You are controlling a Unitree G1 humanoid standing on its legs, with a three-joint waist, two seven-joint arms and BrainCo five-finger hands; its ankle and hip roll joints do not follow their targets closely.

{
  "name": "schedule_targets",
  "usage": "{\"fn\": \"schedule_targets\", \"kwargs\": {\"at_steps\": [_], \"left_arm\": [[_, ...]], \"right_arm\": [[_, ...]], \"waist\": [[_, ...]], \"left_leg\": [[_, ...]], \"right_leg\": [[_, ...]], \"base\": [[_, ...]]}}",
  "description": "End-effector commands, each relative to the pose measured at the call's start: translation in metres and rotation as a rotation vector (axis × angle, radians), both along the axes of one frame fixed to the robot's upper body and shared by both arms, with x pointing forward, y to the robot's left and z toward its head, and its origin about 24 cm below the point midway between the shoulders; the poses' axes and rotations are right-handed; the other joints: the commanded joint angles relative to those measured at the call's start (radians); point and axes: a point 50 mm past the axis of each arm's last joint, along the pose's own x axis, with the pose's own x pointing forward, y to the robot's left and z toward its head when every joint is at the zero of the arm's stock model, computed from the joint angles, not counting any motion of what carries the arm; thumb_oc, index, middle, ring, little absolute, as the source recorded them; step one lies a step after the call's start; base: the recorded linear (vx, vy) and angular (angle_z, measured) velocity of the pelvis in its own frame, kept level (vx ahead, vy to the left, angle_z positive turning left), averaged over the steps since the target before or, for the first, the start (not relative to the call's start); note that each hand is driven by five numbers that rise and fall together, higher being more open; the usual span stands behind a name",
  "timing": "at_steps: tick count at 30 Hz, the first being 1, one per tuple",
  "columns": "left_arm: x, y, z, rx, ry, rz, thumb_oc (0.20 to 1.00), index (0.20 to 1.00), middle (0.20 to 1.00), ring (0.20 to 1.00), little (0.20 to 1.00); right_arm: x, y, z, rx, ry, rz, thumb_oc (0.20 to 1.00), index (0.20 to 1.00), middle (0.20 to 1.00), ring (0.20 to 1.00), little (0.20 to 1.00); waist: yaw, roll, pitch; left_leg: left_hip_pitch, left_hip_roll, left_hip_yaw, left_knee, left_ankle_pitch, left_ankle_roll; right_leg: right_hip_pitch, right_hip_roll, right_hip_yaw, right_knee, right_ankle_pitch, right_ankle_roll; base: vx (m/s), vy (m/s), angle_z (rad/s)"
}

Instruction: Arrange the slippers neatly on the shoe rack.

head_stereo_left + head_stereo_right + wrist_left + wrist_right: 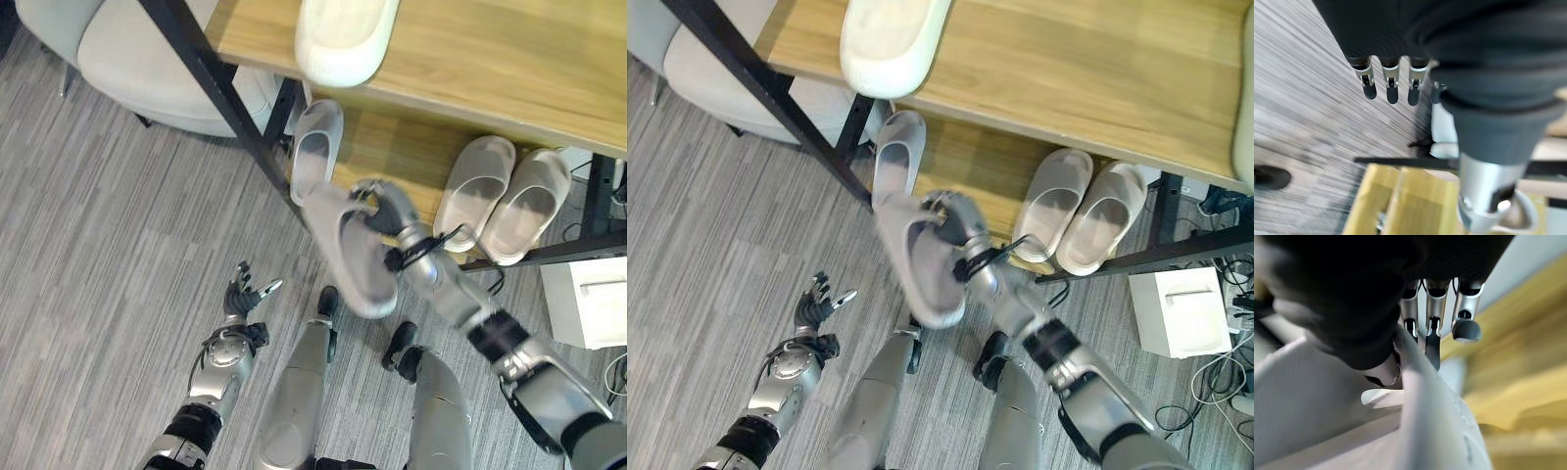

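Observation:
My right hand (390, 211) is shut on a grey slipper (351, 250), held in the air in front of the wooden shoe rack's lower shelf (392, 157); the thumb and fingers pinch its rim (1415, 382). A matching grey slipper (315, 147) lies on the lower shelf at its left end. A pair of beige slippers (505, 196) sits further right on the same shelf. A cream slipper (345, 39) rests on the top shelf (490, 69), its heel at the front edge. My left hand (245, 294) hangs open low over the carpet.
A black rack leg (216, 83) slants down the rack's left side. A pale upholstered chair (147, 59) stands at the upper left. A white box (586, 302) sits on the floor at the right. Grey carpet (98, 264) lies to the left.

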Motion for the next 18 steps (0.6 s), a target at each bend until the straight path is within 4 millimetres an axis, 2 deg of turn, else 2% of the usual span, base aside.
{"fn": "schedule_targets", "kwargs": {"at_steps": [1, 2, 4, 6, 8, 12, 16, 18], "left_arm": [[-0.001, -0.009, 0.011, -0.023, -0.078, -0.064, 1.000, 1.000, 1.000, 1.000, 1.000], [0.001, -0.010, 0.013, -0.021, -0.082, -0.080, 1.000, 1.000, 1.000, 1.000, 1.000], [0.007, -0.018, 0.022, -0.010, -0.117, -0.142, 1.000, 1.000, 1.000, 1.000, 1.000], [0.008, -0.020, 0.025, -0.010, -0.126, -0.156, 1.000, 1.000, 1.000, 1.000, 1.000], [0.014, -0.029, 0.039, 0.004, -0.180, -0.212, 1.000, 1.000, 1.000, 1.000, 1.000], [0.018, -0.036, 0.049, 0.006, -0.212, -0.244, 1.000, 1.000, 1.000, 1.000, 1.000], [0.020, -0.038, 0.053, 0.006, -0.226, -0.256, 1.000, 1.000, 1.000, 1.000, 1.000], [0.020, -0.040, 0.055, 0.000, -0.230, -0.265, 1.000, 1.000, 1.000, 1.000, 1.000]], "right_arm": [[0.002, 0.003, 0.041, 0.031, -0.211, -0.041, 0.200, 0.200, 0.200, 0.200, 0.200], [0.006, -0.002, 0.046, 0.024, -0.216, -0.068, 0.200, 0.200, 0.200, 0.200, 0.200], [0.023, -0.025, 0.063, -0.047, -0.224, -0.191, 0.200, 0.200, 0.200, 0.200, 0.200], [0.026, -0.030, 0.066, -0.055, -0.218, -0.222, 0.200, 0.200, 0.200, 0.200, 0.200], [0.039, -0.048, 0.079, -0.109, -0.197, -0.327, 0.200, 0.200, 0.200, 0.200, 0.200], [0.048, -0.062, 0.083, -0.095, -0.142, -0.412, 0.200, 0.200, 0.200, 0.200, 0.200], [0.052, -0.064, 0.087, -0.078, -0.116, -0.443, 0.200, 0.200, 0.200, 0.200, 0.200], [0.054, -0.073, 0.088, -0.064, -0.096, -0.501, 0.200, 0.200, 0.200, 0.200, 0.200]], "waist": [[0.015, 0.004, -0.055], [0.020, 0.003, -0.050], [0.037, 0.003, -0.035], [0.042, 0.003, -0.030], [0.060, 0.004, -0.016], [0.084, -0.002, -0.006], [0.098, -0.002, -0.005], [0.109, 0.000, -0.006]], "left_leg": [[0.019, -0.002, -0.024, -0.017, -0.028, 0.009], [0.016, -0.003, -0.028, -0.020, -0.025, 0.009], [0.001, -0.016, -0.038, -0.021, -0.027, 0.013], [-0.006, -0.019, -0.038, -0.012, -0.030, 0.014], [-0.051, -0.025, -0.042, 0.030, -0.047, 0.017], [-0.091, -0.032, -0.050, 0.066, -0.061, 0.021], [-0.106, -0.037, -0.059, 0.077, -0.068, 0.021], [-0.114, -0.041, -0.063, 0.085, -0.074, 0.022]], "right_leg": [[0.039, 0.024, 0.013, -0.041, -0.001, 0.071], [0.037, 0.022, 0.011, -0.042, -0.002, 0.071], [0.023, 0.017, 0.006, -0.040, -0.002, 0.074], [0.019, 0.014, 0.003, -0.036, -0.003, 0.075], [-0.007, 0.012, 0.001, -0.023, -0.009, 0.074], [-0.025, 0.016, -0.011, -0.021, -0.009, 0.077], [-0.030, 0.019, -0.022, -0.020, -0.014, 0.079], [-0.030, 0.016, -0.028, -0.017, -0.022, 0.079]], "base": [[-0.01, -0.004, 0.15], [0.01, -0.002, 0.13], [0.03, 0.012, 0.19], [0.03, 0.014, 0.24], [0.05, 0.046, 0.10], [0.06, 0.017, 0.15], [0.04, -0.013, 0.06], [0.04, -0.003, 0.09]]}}
